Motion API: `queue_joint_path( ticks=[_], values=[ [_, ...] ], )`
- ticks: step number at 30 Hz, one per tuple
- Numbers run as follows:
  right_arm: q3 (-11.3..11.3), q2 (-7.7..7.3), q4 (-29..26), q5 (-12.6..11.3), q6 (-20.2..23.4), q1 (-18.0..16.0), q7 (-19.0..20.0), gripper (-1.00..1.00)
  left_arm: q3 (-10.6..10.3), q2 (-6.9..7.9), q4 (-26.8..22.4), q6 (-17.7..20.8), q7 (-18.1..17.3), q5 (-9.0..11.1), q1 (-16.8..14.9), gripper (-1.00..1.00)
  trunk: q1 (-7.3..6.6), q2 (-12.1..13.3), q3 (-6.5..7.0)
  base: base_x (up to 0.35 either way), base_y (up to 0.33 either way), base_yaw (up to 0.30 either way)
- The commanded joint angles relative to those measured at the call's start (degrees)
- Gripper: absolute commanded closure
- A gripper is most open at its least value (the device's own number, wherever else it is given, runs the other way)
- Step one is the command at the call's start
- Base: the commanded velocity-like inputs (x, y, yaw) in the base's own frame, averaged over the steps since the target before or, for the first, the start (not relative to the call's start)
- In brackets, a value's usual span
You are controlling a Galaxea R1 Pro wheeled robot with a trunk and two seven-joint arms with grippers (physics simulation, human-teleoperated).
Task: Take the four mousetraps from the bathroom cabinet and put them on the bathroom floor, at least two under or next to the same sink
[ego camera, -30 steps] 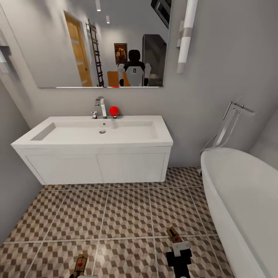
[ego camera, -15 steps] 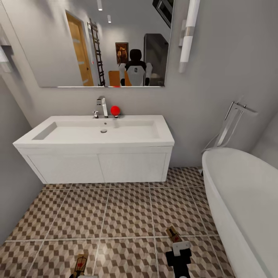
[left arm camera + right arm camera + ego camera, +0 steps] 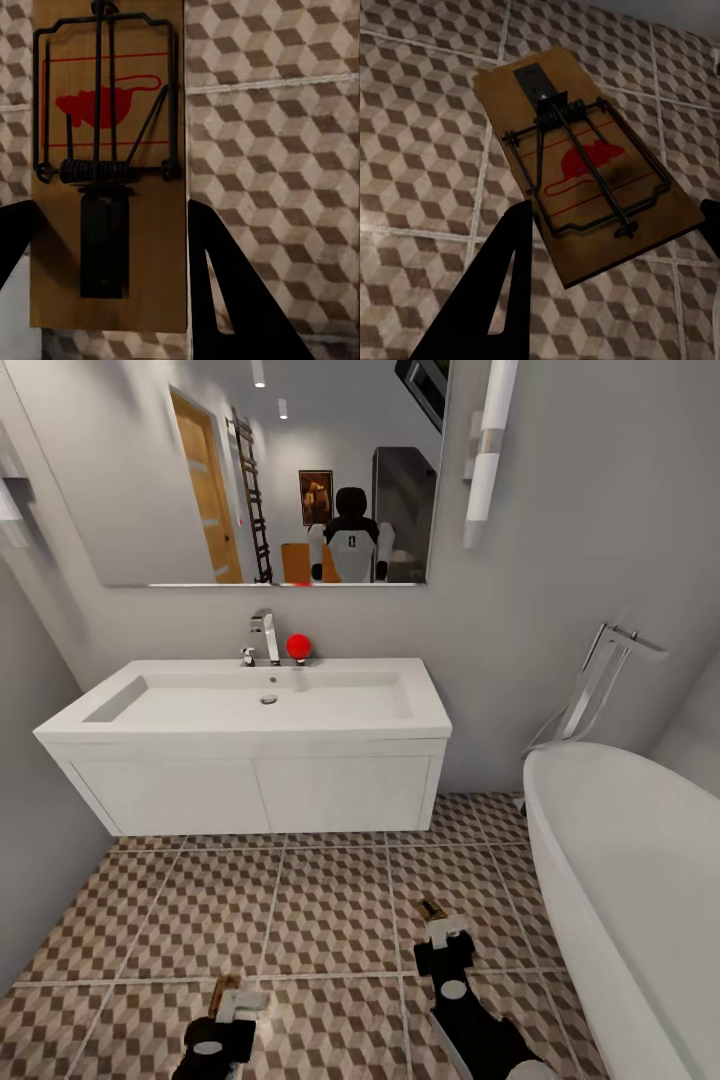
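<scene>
Bathroom floor [image 3: 330, 920] is tiled in a brown, beige and white 3D cube print with pale grout. Sink [image 3: 250, 705] and its two-door vanity [image 3: 255, 795] are plain white, same as the bathtub [image 3: 640, 880], with a chrome tap [image 3: 264, 637] and a bright red ball [image 3: 297, 647] beside it. Both mousetraps, one in the left claw [image 3: 109, 172] and one in the right claw [image 3: 577, 165], are tan wood with black wire and a red mouse print. Claw fingers [image 3: 495, 292] are black.

No readable text; each mousetrap [image 3: 109, 161] bears a red mouse sign.
</scene>
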Motion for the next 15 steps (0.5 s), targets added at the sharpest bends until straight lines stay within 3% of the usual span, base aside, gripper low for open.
queue_joint_path(
  ticks=[1, 5, 10, 15],
  values=[
    [0.1, -0.05, -1.1, 0.3, 1.2, 0.0, 0.3, 1.00, 0.6, 0.13, -0.3, 1.1, 0.3, 0.6, -0.5, 1.00, 0.00, 0.0, -0.06, 0.000, 0.000, 0.000],
    [0.0, -0.17, -4.4, 0.2, 4.8, -0.2, 1.9, 1.00, 4.1, 1.08, 1.3, 2.9, -0.5, 0.6, -2.6, 1.00, 0.00, 0.0, -0.06, 0.000, 0.000, 0.000],
    [-0.2, -0.19, -5.3, 0.2, 6.8, -0.2, 1.9, 1.00, 5.1, 2.11, 3.9, 1.4, -0.7, 0.6, -3.2, 1.00, 0.00, 0.0, -0.06, 0.000, 0.000, 0.000],
    [-0.8, -0.84, -7.1, 0.2, 7.3, -0.2, 1.0, 1.00, 5.0, 2.18, -2.6, 1.5, -0.6, 0.7, -3.2, 1.00, 0.00, 0.0, -0.06, 0.000, 0.000, 0.000]
  ],
)
